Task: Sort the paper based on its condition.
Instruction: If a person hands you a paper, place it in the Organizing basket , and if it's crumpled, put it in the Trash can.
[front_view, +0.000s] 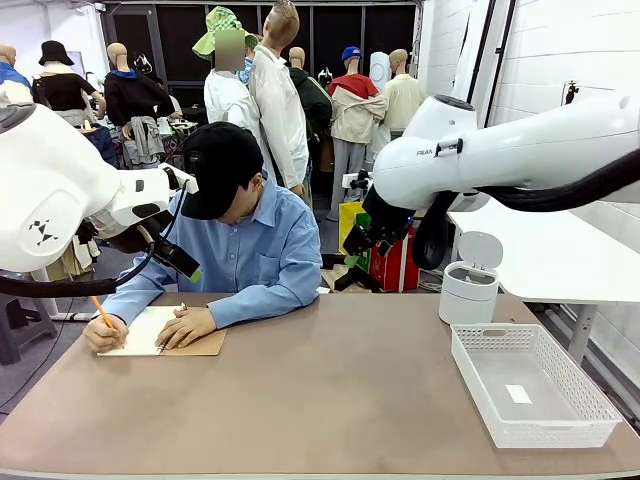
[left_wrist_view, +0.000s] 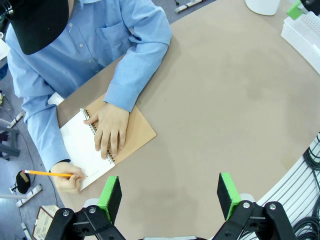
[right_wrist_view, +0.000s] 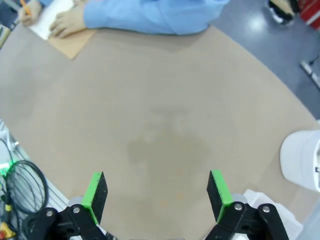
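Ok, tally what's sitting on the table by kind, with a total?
Spiral notebook: 1
White mesh basket: 1
White lidded bin: 1
Pencil, in the person's hand: 1
Total: 4

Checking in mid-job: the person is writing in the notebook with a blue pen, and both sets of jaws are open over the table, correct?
Not quite. The person is writing in the notebook with a yellow pencil, not a blue pen; the left wrist view shows it. Both sets of jaws are indeed open over the table.
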